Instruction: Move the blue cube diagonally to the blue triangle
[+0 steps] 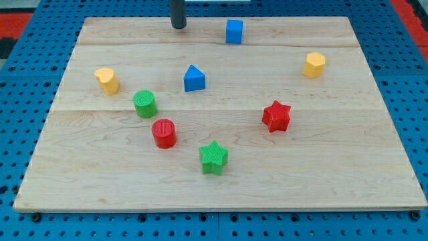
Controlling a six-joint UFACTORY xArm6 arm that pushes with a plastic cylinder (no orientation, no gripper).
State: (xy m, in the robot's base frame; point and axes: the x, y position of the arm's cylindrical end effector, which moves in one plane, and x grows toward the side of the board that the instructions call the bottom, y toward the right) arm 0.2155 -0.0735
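Observation:
The blue cube (234, 31) sits near the view's top, a little right of centre, on the wooden board (334, 167). The blue triangle (194, 78) lies below and to the left of it, a clear gap apart. My tip (178, 27) rests on the board at the view's top, to the left of the blue cube and above the blue triangle, touching neither block.
A yellow heart (106, 79) and a green cylinder (145, 104) lie at the left. A red cylinder (164, 133) and a green star (214, 158) lie lower centre. A red star (276, 116) and a yellow hexagon (313, 65) lie at the right.

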